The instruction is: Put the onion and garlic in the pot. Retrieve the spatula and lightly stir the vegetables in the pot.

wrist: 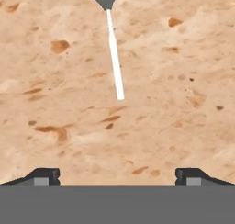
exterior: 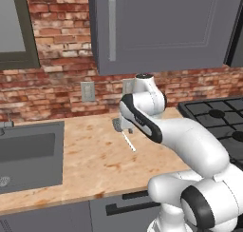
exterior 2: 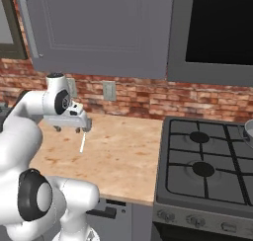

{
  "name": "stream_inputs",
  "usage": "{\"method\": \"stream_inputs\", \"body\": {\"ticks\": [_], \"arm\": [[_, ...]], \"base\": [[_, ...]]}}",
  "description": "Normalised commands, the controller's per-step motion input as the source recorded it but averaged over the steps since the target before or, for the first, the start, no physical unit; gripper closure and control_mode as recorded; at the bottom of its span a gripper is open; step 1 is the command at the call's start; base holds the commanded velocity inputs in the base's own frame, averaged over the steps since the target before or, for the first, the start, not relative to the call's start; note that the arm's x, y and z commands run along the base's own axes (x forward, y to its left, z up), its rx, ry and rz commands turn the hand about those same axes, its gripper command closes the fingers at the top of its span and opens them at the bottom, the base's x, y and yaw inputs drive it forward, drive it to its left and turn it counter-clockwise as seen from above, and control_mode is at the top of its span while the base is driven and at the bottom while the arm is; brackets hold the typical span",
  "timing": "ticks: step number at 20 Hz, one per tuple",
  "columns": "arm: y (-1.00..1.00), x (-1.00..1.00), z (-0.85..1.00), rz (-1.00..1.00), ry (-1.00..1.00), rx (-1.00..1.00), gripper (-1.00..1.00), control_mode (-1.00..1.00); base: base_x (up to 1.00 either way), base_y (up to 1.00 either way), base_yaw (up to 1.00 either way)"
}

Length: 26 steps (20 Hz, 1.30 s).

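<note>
The white Franka arm's two-finger gripper [wrist: 117, 176] hangs over the speckled tan stone counter [exterior: 95, 164], its two small dark fingertips [wrist: 43, 176] spread as wide as they go with nothing between them but bare countertop. In the right base view the hand [exterior 2: 69, 121] points downward, its fingers well above the surface. A little beyond the gripper lies the spatula [wrist: 113, 48], a small turner with a thin pale silver-white straight handle and a grey slotted head; it rests flat on the counter, handle end toward the hand and head pointing away toward the wall (the hand view cuts the head off at its top edge). In the left base view the spatula [exterior: 124, 133] shows partly behind the arm, its head close to the red brick backsplash [exterior: 57, 91]. To the robot's left a grey sink basin [exterior: 28, 155] is set into the counter; to its right stands a black gas stove [exterior 2: 207, 166] with dark grates. At the far right edge of the right base view a curved grey sliver, possibly the rim of the round metal pot [exterior 2: 249, 131], sits on the stove.
</note>
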Motion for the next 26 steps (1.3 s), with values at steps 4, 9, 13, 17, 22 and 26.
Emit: {"method": "stream_inputs", "body": {"ticks": [4,9,13,17,22,26], "arm": [[0.00,0.05,-0.74,0.00,-0.01,-0.01,-1.00,-1.00],[0.00,0.42,-0.45,0.00,-0.03,0.00,-1.00,-1.00],[0.00,0.71,-0.28,0.00,0.00,0.00,-1.00,-1.00],[0.00,0.70,-0.14,0.00,0.00,0.00,-1.00,-1.00],[0.01,0.24,-0.07,0.00,0.06,0.00,-1.00,-1.00],[0.04,0.01,-0.17,0.00,0.09,0.00,-1.00,-1.00]], "base": [[0.00,0.00,0.00],[0.00,0.00,0.00],[0.00,0.00,0.00],[0.00,0.00,0.00],[0.00,0.00,0.00],[0.00,0.00,0.00]]}}
